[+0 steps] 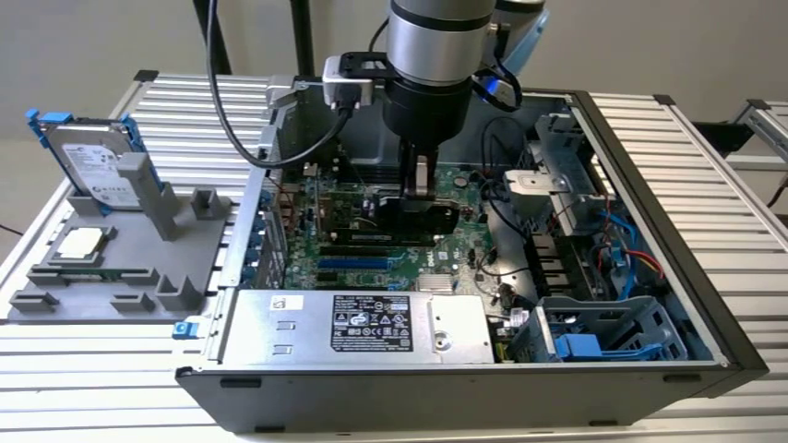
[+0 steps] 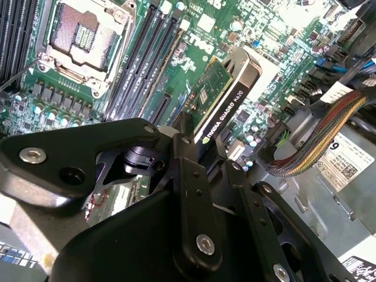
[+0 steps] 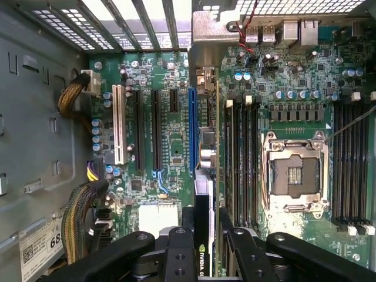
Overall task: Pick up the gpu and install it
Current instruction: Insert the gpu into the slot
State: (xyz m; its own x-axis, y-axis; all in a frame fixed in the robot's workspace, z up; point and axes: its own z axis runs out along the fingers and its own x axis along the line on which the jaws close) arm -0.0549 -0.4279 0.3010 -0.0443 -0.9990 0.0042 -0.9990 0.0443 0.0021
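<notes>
black two-finger gripper (image 2: pixel 202 154) is clamped on the thin flat gpu (image 2: pixel 218 97) with green board and black face, holding it edge-down over the green motherboard (image 3: pixel 170 147) inside the open grey computer case (image 1: pixel 689 277)

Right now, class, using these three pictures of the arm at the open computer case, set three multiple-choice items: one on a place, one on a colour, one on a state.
1. Where is the gpu?
A. On the grey holder
B. Above the motherboard, inside the case
C. On the power supply

2. What colour is the frame around the hard drive?
A. Blue
B. Red
C. Yellow

3. What is the gripper doing?
A. Hanging open
B. Shut on nothing
C. Gripping the gpu

Key: 1 B, the exterior view shows it over the motherboard; 2 A, blue edges; 3 C, fingers clamp the card's end.
</notes>
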